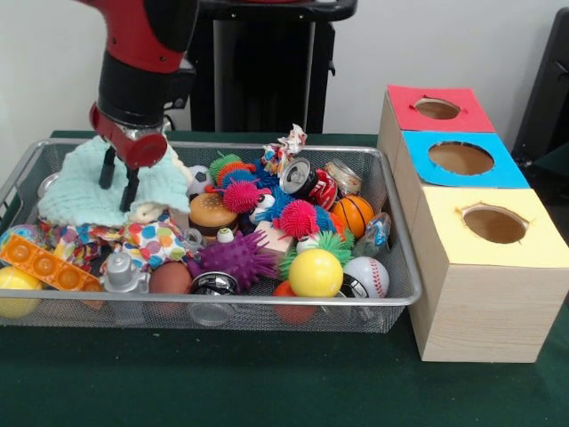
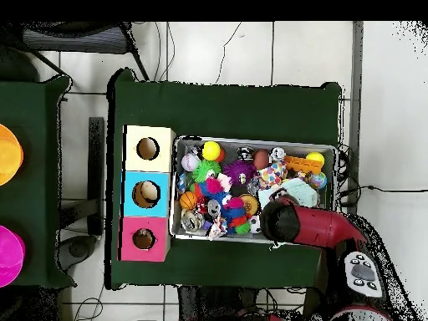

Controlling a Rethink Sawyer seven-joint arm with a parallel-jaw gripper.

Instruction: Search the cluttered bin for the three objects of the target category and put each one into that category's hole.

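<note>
Fingers of the end effector [image 1: 119,189] spread over a pale soft cloth [image 1: 148,212] just beneath — likely light, squashy, best pinched mid-body.

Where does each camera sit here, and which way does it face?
Front view: across the table, facing the robot; red arm comes down from above, open gripper over the mint cloth.
Overhead view: above the table, looking straight down; arm enters from the bottom right.
Shared: wire bin, red-panelled hole, gripper.
</note>
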